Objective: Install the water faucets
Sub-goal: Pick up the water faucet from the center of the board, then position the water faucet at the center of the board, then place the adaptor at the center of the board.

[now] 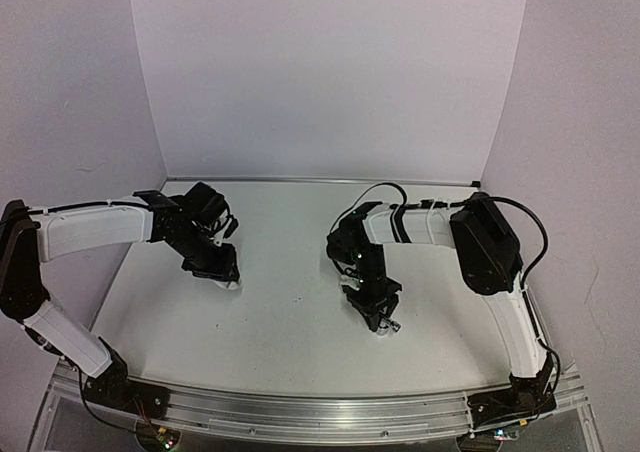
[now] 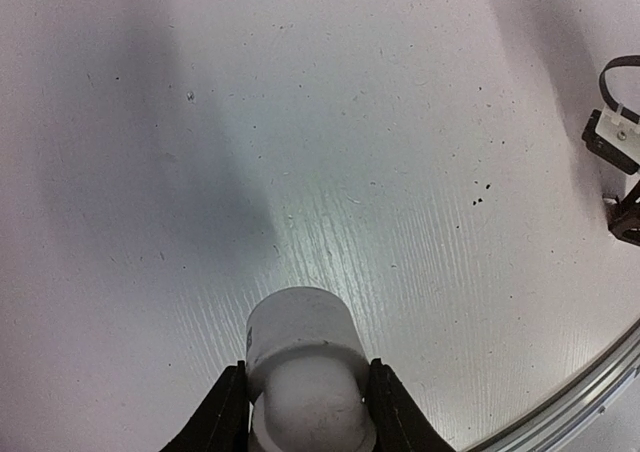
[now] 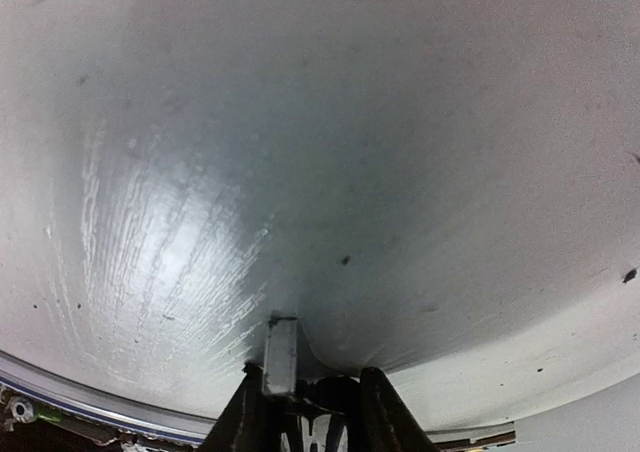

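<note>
Bare white surface (image 1: 300, 342), pale walls. My left jaws grip a white pipe fitting (image 2: 305, 372) at left. The right jaws straddle the silver faucet (image 3: 281, 357) near centre; I cannot tell if it is clamped. Step: pickup. Next, I judge: confirm the grip, then mate the faucet to the fitting.

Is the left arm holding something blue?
No, the left wrist view shows a white pipe fitting clamped between its jaws.
</note>
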